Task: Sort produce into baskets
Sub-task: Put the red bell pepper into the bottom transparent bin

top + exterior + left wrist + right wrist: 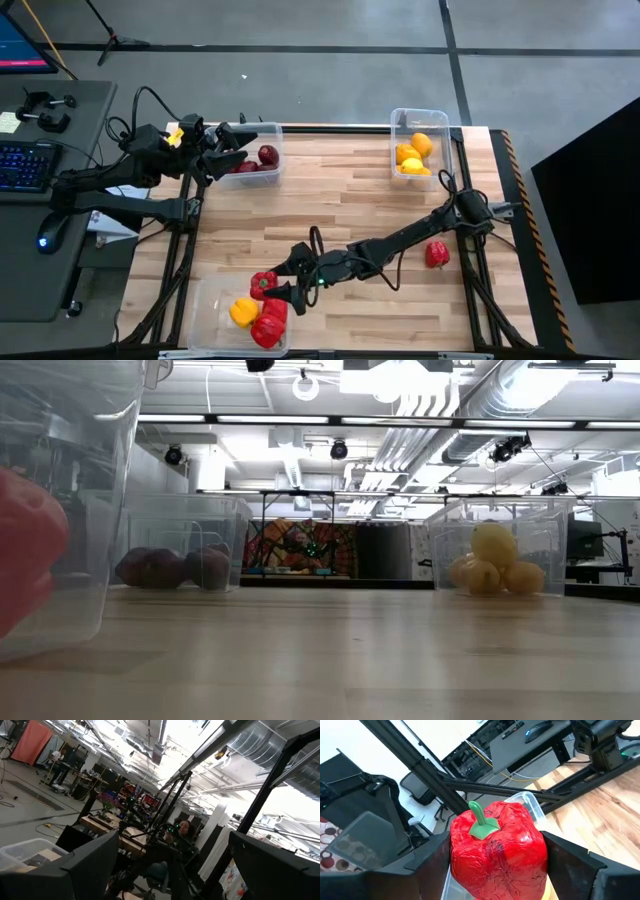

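My right gripper (pixel 280 285) reaches across to the near left tub (pixel 212 300) and is shut on a red bell pepper (pixel 263 283), at the tub's far rim. That tub holds a yellow pepper (pixel 243 312) and two red peppers (pixel 270 328). My left gripper (pixel 228 152) is open and empty beside the far left tub (pixel 272 135), which holds dark maroon fruits (pixel 262 158). The far right tub (pixel 440 120) holds oranges and a lemon. One more red pepper (pixel 437 254) lies on the table at the right. My right gripper pinches the red pepper's body (pixel 470 855) between its two fingers (pixel 570 865), one on each side. The fingers come from the table's right, pointing toward its left edge. The pepper's green stem (pixel 481 822) points back toward the wrist. The pepper is lifted over the tub's rim (pixel 532 805).
The low view shows the near tub's wall (pixel 90 480) close on the left, the maroon fruit tub (pixel 185 550) and the citrus tub (pixel 500 555) farther back. Bare wood lies between the tubs (pixel 340 210). A desk with a keyboard (pixel 25 165) stands left of the table.
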Motion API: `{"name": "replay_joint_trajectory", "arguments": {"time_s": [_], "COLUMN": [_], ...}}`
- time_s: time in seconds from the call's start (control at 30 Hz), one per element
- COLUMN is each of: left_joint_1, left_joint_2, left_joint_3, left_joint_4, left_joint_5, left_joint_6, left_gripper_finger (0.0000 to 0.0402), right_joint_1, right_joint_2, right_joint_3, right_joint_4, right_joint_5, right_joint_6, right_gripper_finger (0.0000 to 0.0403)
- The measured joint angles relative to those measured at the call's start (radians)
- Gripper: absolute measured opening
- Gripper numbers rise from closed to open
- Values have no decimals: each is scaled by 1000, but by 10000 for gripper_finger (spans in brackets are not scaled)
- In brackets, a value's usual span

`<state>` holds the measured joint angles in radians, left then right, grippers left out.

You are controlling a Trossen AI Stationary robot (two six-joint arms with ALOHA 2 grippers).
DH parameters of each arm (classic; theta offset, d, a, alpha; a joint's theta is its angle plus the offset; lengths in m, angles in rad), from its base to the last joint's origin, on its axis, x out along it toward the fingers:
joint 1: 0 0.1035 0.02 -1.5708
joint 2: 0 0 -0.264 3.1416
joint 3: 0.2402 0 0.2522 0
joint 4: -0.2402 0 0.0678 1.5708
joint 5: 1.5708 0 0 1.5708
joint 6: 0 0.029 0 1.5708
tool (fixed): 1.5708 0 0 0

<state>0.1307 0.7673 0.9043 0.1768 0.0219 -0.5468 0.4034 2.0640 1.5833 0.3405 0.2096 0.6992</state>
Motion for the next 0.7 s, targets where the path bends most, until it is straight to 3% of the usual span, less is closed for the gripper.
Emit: {"name": "replay_joint_trajectory", "arguments": {"time_s": [0.3,0.7], "left_joint_1": [0,0], "left_joint_2": [0,0], "left_joint_3": [0,0], "left_joint_4": [0,4], "left_joint_5": [0,0], "left_joint_6": [-2,-2], "left_gripper_finger": [365,365], "right_joint_1": [1,1], "right_joint_2": [0,0], "right_joint_3": [0,0], "right_joint_4": [16,37], "right_joint_5": [-6,-93], "right_joint_6": [-8,-40], "right_gripper_finger": [278,279]}}
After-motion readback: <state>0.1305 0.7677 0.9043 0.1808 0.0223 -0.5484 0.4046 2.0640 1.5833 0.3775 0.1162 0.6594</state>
